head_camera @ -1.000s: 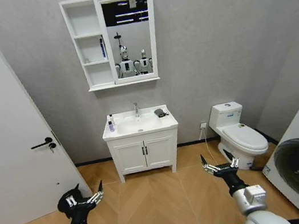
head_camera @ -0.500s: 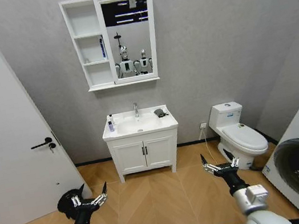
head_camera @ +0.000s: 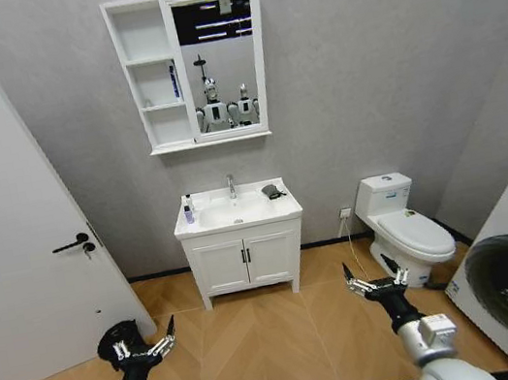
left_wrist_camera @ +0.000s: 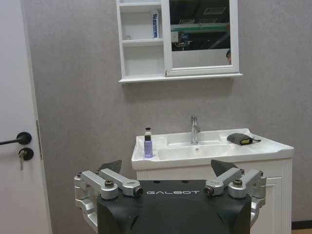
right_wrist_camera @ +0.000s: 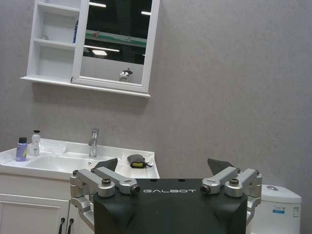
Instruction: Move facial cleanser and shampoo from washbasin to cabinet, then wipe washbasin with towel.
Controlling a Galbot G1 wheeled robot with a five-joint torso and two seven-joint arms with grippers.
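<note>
The task is judged to be at an early stage, with nothing yet being handled from this distance. The washbasin is seen against the far wall, well apart from the robot, and two small bottles are stood close together on its left rim: a purple bottle in front and a small white pump bottle just behind it. Which of them is the cleanser and which the shampoo cannot be told. The towel, dark and bunched, is laid on the right rim near the tap, so the wiping is judged not to have been started. Above the washbasin the cabinet is hung beside the mirror; its top and bottom compartments appear bare, while in the middle compartment a blue and white tube is stood upright against the mirror-side wall, and a small pale item beside it is too faint to name. The left claw is held low over the wooden floor with its fingers spread wide and nothing between them, and the right claw is held likewise, wide and unladen, near the toilet. Both bottle transfers and the wipe are judged to be left.
</note>
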